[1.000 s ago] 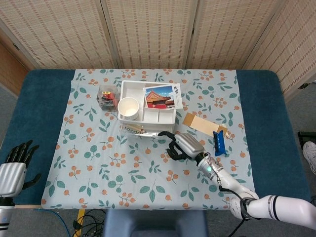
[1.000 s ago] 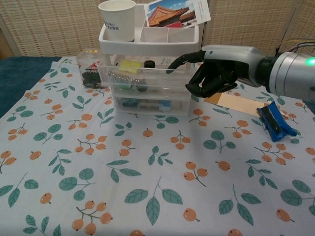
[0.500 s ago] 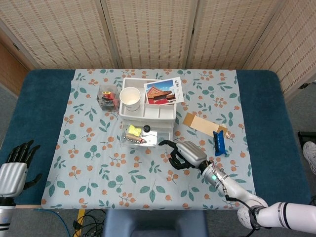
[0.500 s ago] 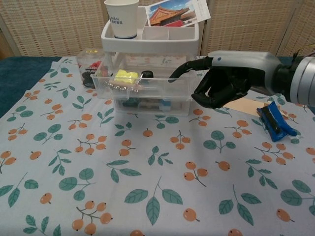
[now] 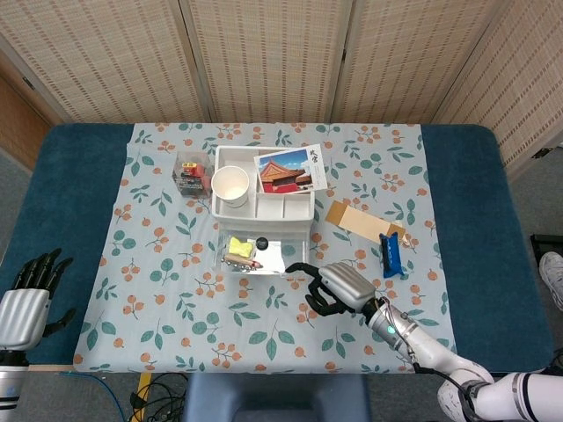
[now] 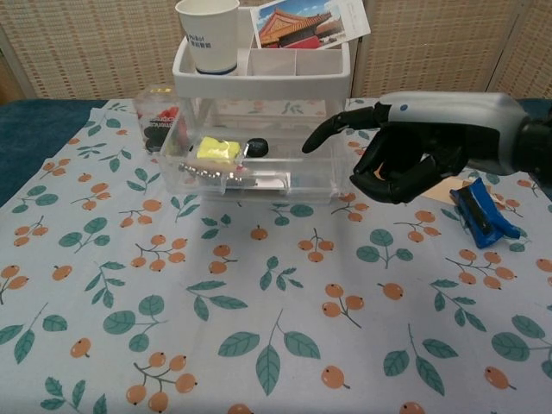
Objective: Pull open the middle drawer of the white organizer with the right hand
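The white organizer stands at the back middle of the flowered cloth. Its clear middle drawer is pulled far out toward me. Inside lie a yellow item, a small black item and some metal pieces. My right hand is at the drawer's front right corner. One finger reaches out and hooks over the front rim, while the others are curled in. My left hand hovers with fingers spread at the table's near left edge, holding nothing.
A paper cup and a postcard sit in the organizer's top tray. A small clear box stands left of the organizer. A brown card and a blue object lie to its right, close to my right hand.
The middle drawer has slid well out toward me, with its contents now showing. My right hand has drawn back with it. The left hand has stayed put.
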